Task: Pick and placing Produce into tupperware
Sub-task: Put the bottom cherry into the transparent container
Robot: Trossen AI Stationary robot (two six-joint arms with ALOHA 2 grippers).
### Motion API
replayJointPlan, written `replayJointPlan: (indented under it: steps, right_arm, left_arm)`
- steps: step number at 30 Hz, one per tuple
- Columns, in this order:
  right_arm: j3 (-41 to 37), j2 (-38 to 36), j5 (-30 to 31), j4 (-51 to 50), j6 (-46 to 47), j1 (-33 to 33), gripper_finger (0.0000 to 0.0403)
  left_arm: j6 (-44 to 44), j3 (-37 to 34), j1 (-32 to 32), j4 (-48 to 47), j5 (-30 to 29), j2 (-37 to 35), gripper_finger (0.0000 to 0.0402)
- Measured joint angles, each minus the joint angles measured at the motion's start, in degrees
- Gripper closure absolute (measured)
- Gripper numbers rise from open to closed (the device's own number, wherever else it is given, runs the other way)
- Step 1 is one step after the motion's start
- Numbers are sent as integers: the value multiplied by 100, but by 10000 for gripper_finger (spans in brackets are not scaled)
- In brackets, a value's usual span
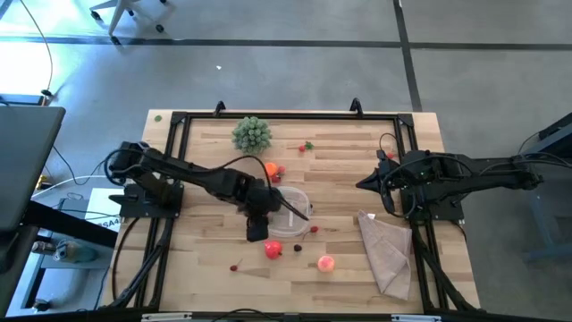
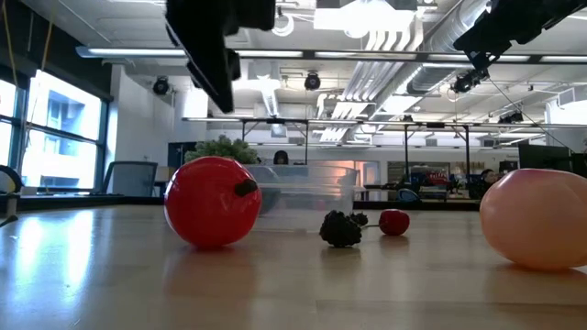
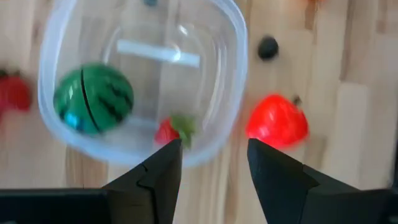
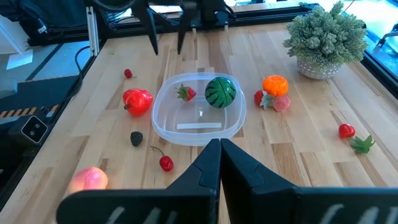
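Note:
The clear round tupperware (image 1: 293, 213) sits mid-table. It holds a green striped toy watermelon (image 3: 93, 98) and a small strawberry (image 3: 168, 130). My left gripper (image 3: 214, 155) hangs open above the container's rim on its near-left side, with a red pepper-like piece (image 3: 277, 118) just beyond; it holds nothing. Loose on the wood lie a blackberry (image 4: 136, 138), a cherry (image 4: 166, 163), a pink peach (image 1: 325, 263), an orange and a pink piece (image 4: 274, 87), and a small red tomato (image 4: 346, 130). My right gripper (image 4: 221, 155) waits shut near the table's right side.
A bushy grey-green plant (image 1: 252, 132) stands near the far edge. A tan cloth (image 1: 384, 250) lies at the near right. A black frame rail (image 1: 286, 117) runs around the table. One small red berry (image 1: 234, 266) lies near the front edge.

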Motion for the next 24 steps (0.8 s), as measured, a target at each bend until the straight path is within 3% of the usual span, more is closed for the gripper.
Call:
replayJointPlan:
  steps: [4,8,17,24]
  right_arm:
    - [0,0,0,0,0,0,403]
    - [0,-2,0,-2,0,0,403]
    - [0,0,0,-2,0,0,403]
    - [0,0,0,-2,0,0,403]
  left_arm:
    - [-357,333,-267,-1120,-1,-4,243]
    - [-894,239,-724,-1754,-130,-112,250]
    - [-1959,-746,-2292,-450,-1172,-885,259]
    - [-3794,-1640,-3598,22,-2728,-1272,258]
